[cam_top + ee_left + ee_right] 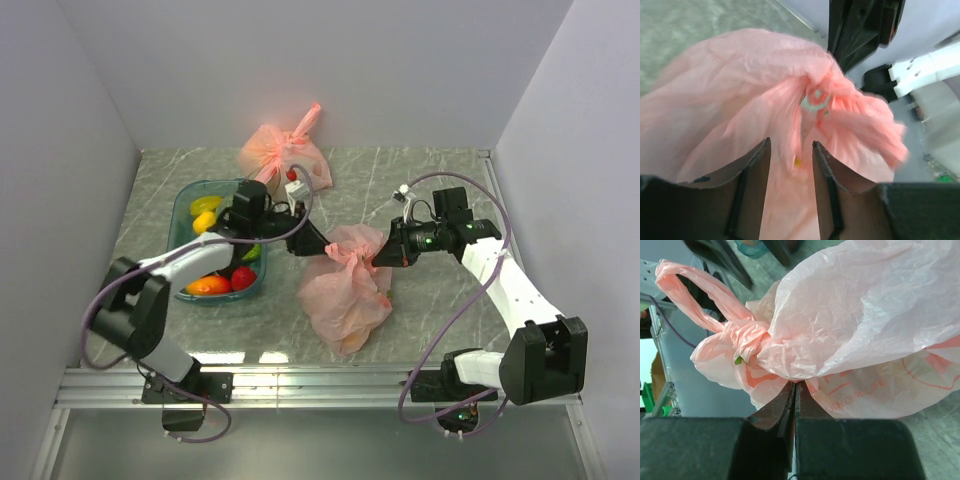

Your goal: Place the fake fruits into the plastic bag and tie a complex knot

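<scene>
At the middle of the table [440,180], the plastic bag [345,300] lay slumped, its neck gathered into a twisted bunch [747,335]. The right gripper [795,387] was clamped on the plastic just beneath that bunch. The left gripper [791,145] stood with its fingers apart, pink plastic between them. Several fake fruits [212,285] sat in a teal tub [183,203] to the left.

plastic bag [855,315]: cut off right | contents hidden | knot [837,95]: blurred, perhaps tied

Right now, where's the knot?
In the top view the knot sits in the middle, at the bag's far end, between the left gripper and right gripper.
</scene>
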{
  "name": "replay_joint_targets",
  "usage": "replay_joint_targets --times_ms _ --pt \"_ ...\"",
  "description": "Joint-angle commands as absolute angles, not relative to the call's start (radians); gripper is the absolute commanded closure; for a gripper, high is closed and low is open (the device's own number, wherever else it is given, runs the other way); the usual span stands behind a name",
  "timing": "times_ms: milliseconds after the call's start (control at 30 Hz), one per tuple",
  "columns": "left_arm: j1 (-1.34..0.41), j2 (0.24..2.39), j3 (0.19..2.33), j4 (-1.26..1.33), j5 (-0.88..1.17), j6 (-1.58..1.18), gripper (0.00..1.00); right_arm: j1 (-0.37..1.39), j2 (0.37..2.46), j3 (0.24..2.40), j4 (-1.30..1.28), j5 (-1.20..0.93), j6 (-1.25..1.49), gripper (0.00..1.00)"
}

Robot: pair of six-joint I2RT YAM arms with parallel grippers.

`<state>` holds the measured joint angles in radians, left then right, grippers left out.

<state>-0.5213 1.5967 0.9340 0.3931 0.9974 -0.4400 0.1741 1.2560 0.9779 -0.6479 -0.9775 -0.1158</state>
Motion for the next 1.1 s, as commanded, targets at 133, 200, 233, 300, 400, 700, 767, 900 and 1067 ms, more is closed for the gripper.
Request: replay_joint_targets --times_ms 133,200,233,300,400,700,767,900,1067 --pt "-0.463 1.376 1.133 -0.480 0.999 0.187 0.32 0.175 1.244 1.012 -0.640 -1.003 -0.138 1.00" --pt "-0.462 1.382 1.182 -0.613 1.014 0.210 0.30 0.183 1.238 1.009 -0.629 -1.002 -0.123 1.00" --pt "-0.463 1.384 1.199 -0.620 1.015 0.181 0.01 0.189 1.236 1.009 -0.624 -0.999 -0.118 1.00" --pt "-0.466 1.378 1.227 -0.588 1.014 0.072 0.01 0.202 1.230 1.006 -0.606 -0.988 -0.106 1.00" --pt "-0.508 1.362 1.220 -0.461 0.851 -0.119 0.01 0.216 1.227 1.000 -0.572 -0.979 -0.083 1.00" --pt "-0.568 1.508 1.321 -0.440 0.750 -0.377 0.01 0.235 1.210 1.002 -0.575 -0.951 -0.078 1.00" --pt "-0.575 1.529 1.321 -0.393 0.774 -0.429 0.01 0.236 1.209 1.003 -0.578 -0.951 -0.081 1.00" --pt "-0.592 1.555 1.312 -0.322 0.801 -0.475 0.05 0.239 1.215 1.006 -0.578 -0.954 -0.084 1.00" --pt "-0.586 1.600 1.316 -0.377 0.854 -0.451 0.74 0.238 1.210 1.026 -0.633 -0.913 -0.143 1.00"
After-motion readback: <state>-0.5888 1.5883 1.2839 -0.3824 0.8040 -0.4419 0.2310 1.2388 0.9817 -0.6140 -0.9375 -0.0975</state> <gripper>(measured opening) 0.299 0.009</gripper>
